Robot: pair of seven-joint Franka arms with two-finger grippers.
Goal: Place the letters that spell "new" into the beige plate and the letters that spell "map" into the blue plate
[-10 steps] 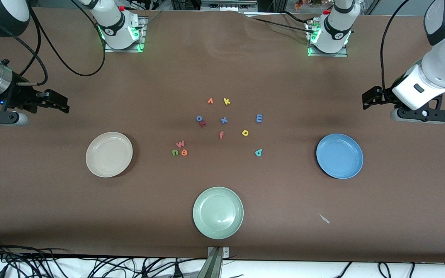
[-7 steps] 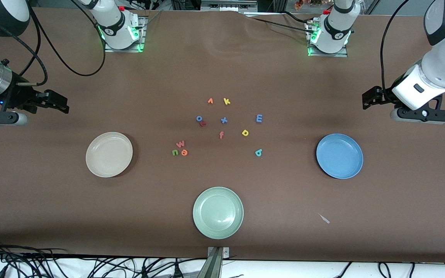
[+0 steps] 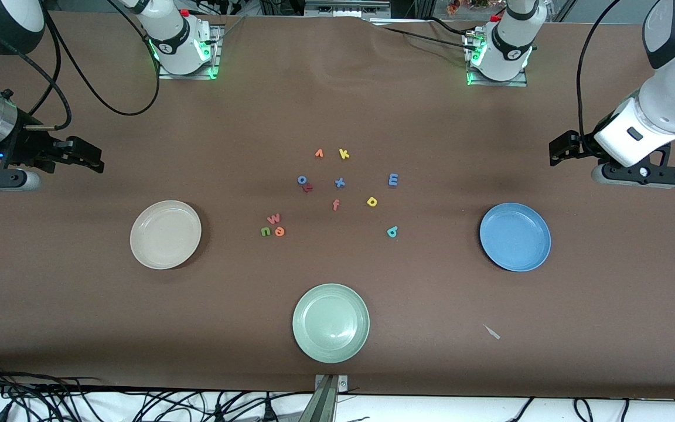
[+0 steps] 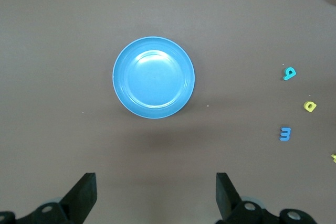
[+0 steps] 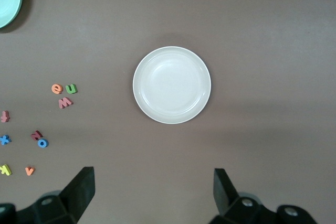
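Observation:
The green n, orange e and pinkish-red w lie clustered on the brown table, between the middle and the empty beige plate. The light-blue m, yellow a and teal p lie spread out on the side toward the empty blue plate. My left gripper hangs open over bare table at the left arm's end, with the blue plate in its wrist view. My right gripper hangs open at the right arm's end, with the beige plate in its wrist view. Neither holds anything.
A pale green plate sits empty nearest the front camera. Other letters lie in the middle: orange v, yellow k, blue o, blue x, red-orange f. A small pale scrap lies near the front edge.

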